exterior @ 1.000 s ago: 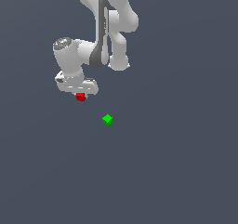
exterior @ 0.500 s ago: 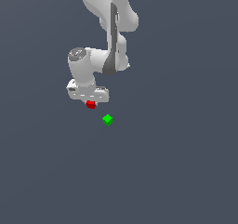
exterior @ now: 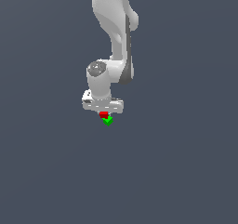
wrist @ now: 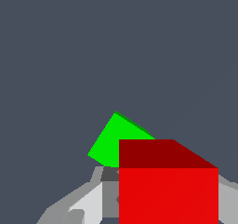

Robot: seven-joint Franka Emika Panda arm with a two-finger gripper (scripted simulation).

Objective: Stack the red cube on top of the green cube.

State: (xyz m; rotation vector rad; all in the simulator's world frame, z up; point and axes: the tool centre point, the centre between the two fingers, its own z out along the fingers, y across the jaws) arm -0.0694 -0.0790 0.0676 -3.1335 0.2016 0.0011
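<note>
Cubes — 1 red cube (exterior: 103, 114), 1 green cube (exterior: 108, 121).

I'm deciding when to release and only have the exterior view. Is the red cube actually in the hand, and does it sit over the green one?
Observer: In the hand, yes, but not squarely over the green one. In the wrist view the red cube fills the space between the fingers of the hand.
Operator: And the green cube?
Observer: The green cube shows partly behind the red one, offset to one side.
Operator: Are their edges square to each other?
Observer: No. The green cube is turned relative to the red cube's edges.
</note>
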